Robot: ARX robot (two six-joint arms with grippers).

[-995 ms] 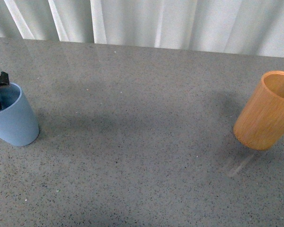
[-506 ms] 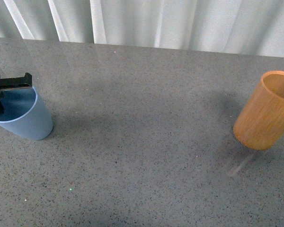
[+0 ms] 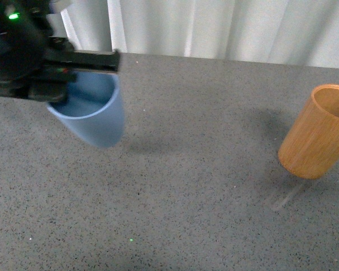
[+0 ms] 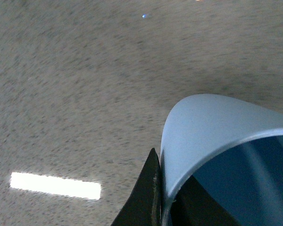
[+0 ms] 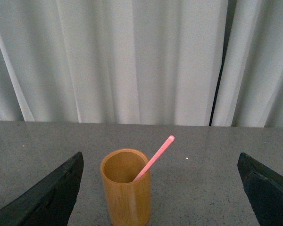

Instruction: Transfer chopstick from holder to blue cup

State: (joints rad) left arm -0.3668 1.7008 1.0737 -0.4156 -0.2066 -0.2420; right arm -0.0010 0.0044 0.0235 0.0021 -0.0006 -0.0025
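My left gripper (image 3: 73, 68) is shut on the rim of the light blue cup (image 3: 96, 116) and holds it tilted above the table at the left. In the left wrist view the cup's rim (image 4: 212, 141) sits between the dark fingers (image 4: 146, 197). The orange-brown holder (image 3: 316, 132) stands at the right edge of the front view. In the right wrist view the holder (image 5: 126, 188) stands upright with one pink chopstick (image 5: 154, 157) leaning out of it. My right gripper (image 5: 160, 197) is open, its fingers wide apart on either side, some way short of the holder.
The grey speckled table (image 3: 203, 186) stretches between the cup and the holder. White curtains (image 3: 214, 25) hang behind the far edge. A bright light reflection (image 4: 54, 184) lies on the table in the left wrist view.
My left gripper has lifted the blue cup off the table and carried it up and to the right. The holder has not moved.
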